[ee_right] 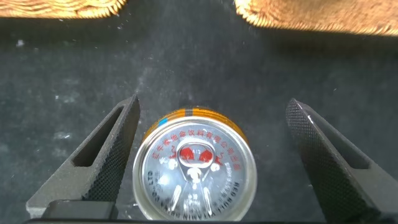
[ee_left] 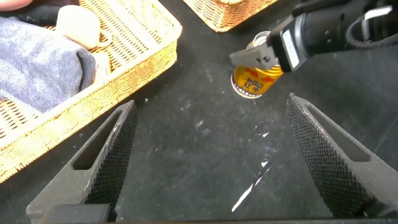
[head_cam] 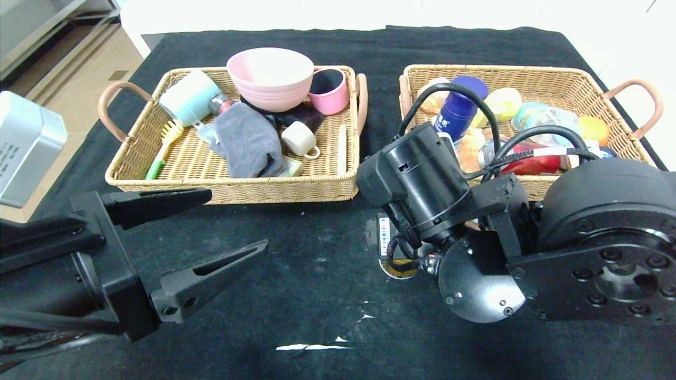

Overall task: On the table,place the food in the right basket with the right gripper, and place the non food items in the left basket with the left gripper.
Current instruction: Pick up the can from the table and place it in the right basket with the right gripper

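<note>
A gold-red drink can [ee_right: 194,168] stands upright on the black table [head_cam: 296,232], in front of the gap between the two baskets. My right gripper [ee_right: 212,102] hangs over it, open, one finger on each side of the can and neither touching it. In the head view the right wrist hides most of the can [head_cam: 393,268]. My left gripper [head_cam: 236,220] is open and empty, high over the table in front of the left basket [head_cam: 232,191]. A folded grey towel [head_cam: 248,140] lies in the left basket. The right basket [head_cam: 528,71] holds bottles, a bun and cans.
The left basket also holds a pink bowl [head_cam: 270,76], a pink cup [head_cam: 330,91], a mint cup [head_cam: 189,97] and a small white cup [head_cam: 299,139]. A white tear [head_cam: 306,347] marks the cloth near the front edge. Floor lies beyond the table's left edge.
</note>
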You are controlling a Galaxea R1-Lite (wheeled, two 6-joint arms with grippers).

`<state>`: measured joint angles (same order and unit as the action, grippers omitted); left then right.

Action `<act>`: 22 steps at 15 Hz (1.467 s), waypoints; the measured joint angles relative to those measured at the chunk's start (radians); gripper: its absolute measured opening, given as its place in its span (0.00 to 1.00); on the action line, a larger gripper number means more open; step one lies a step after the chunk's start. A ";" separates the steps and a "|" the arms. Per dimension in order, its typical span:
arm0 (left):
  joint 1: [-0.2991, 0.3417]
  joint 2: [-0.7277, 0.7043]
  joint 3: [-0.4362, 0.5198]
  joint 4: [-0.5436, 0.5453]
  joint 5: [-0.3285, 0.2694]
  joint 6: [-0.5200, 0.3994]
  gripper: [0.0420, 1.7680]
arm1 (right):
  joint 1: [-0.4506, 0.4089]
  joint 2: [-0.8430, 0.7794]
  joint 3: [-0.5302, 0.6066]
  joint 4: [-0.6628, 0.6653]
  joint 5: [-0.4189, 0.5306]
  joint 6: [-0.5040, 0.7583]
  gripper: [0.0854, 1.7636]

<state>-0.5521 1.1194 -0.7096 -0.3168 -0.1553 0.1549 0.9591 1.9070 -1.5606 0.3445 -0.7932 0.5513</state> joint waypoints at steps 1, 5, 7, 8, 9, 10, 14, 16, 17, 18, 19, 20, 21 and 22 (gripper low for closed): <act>0.000 0.001 0.000 0.000 0.000 0.000 0.97 | 0.000 0.008 0.001 0.001 0.000 0.007 0.97; 0.000 0.004 0.001 0.000 0.000 0.000 0.97 | 0.000 0.029 0.005 0.003 0.013 0.020 0.97; -0.001 0.004 0.003 0.000 0.000 0.001 0.97 | 0.001 0.033 0.005 0.003 0.014 0.021 0.97; -0.001 0.004 0.003 0.000 0.000 0.001 0.97 | 0.001 0.035 0.006 0.003 0.015 0.023 0.97; -0.001 0.005 0.003 0.000 -0.001 0.002 0.97 | 0.001 0.037 0.008 0.003 0.015 0.026 0.97; -0.003 0.006 0.004 0.000 -0.001 0.002 0.97 | 0.001 0.039 0.008 0.003 0.015 0.031 0.97; -0.003 0.008 0.006 0.000 -0.002 0.002 0.97 | 0.001 0.043 0.010 0.003 0.018 0.036 0.68; -0.003 0.009 0.007 0.000 -0.003 0.002 0.97 | 0.001 0.044 0.012 0.002 0.018 0.036 0.68; -0.004 0.010 0.007 0.000 -0.003 0.002 0.97 | 0.001 0.045 0.013 0.002 0.018 0.036 0.68; -0.004 0.010 0.007 0.000 -0.003 0.002 0.97 | 0.002 0.046 0.014 0.001 0.018 0.036 0.68; -0.004 0.010 0.007 0.000 -0.003 0.002 0.97 | 0.003 0.046 0.014 0.001 0.018 0.036 0.68; -0.004 0.011 0.007 0.000 -0.003 0.002 0.97 | 0.003 0.047 0.016 0.002 0.018 0.036 0.68; -0.005 0.011 0.008 0.000 -0.003 0.002 0.97 | 0.003 0.047 0.016 0.002 0.018 0.036 0.68; -0.005 0.011 0.008 0.000 -0.003 0.002 0.97 | 0.003 0.048 0.017 0.002 0.018 0.036 0.68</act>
<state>-0.5570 1.1304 -0.7013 -0.3168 -0.1583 0.1572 0.9626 1.9551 -1.5436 0.3462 -0.7753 0.5877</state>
